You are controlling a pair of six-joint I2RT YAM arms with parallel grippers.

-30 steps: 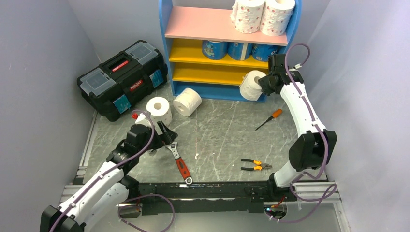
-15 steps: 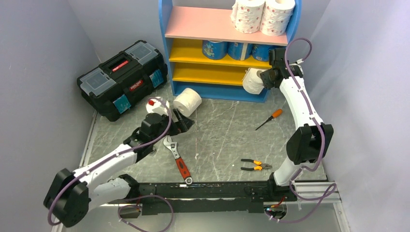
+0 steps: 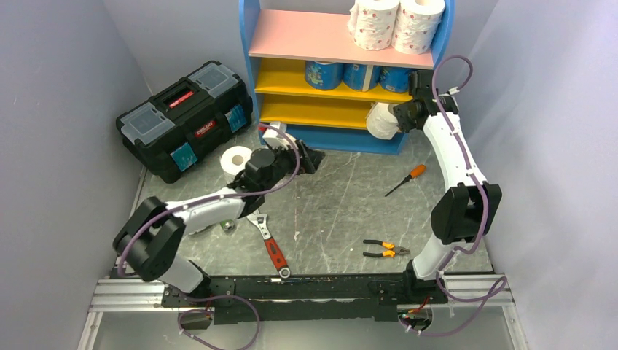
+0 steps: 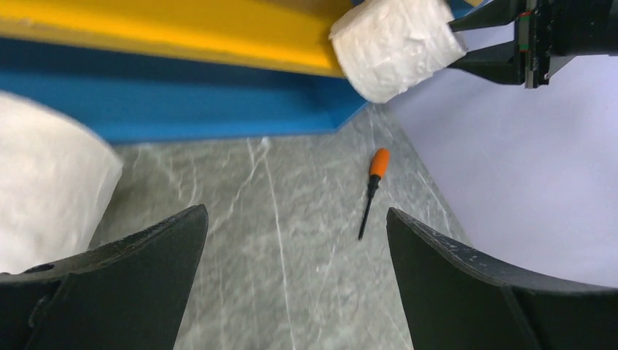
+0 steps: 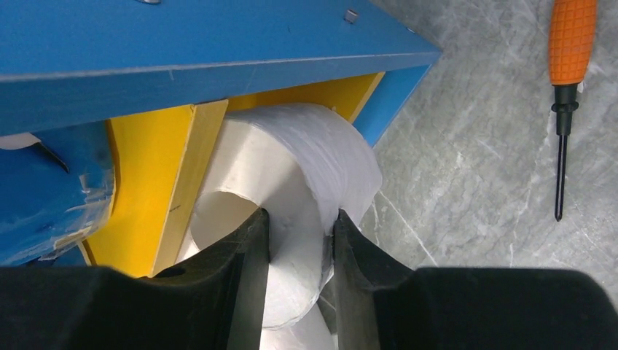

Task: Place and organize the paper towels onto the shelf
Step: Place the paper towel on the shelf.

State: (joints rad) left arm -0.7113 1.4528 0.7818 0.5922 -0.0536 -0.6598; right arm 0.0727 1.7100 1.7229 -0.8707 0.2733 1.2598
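The shelf (image 3: 251, 73) stands at the back, its blue frame also in the right wrist view (image 5: 218, 44). Two pink-dotted paper towels (image 3: 397, 25) stand on the pink board. Three blue-wrapped ones (image 3: 357, 75) stand on the upper yellow board. My right gripper (image 3: 396, 117) is opening on a plain roll (image 3: 379, 120), one finger in its core (image 5: 300, 215), at the right end of the lower yellow board (image 5: 146, 182). My left gripper (image 3: 312, 157) is open and empty (image 4: 295, 213), just right of a lying plain roll (image 4: 51, 197). Another plain roll (image 3: 235, 159) stands on the table.
A black toolbox (image 3: 186, 117) sits at the back left. A red-handled wrench (image 3: 268, 240), pliers (image 3: 385, 249) and an orange screwdriver (image 3: 405, 179) lie on the marble table. Grey walls close in on both sides.
My left arm has swung forward and right, from beside the standing roll to just past the lying roll near the shelf. My right gripper has only slightly moved its roll at the lower yellow board.
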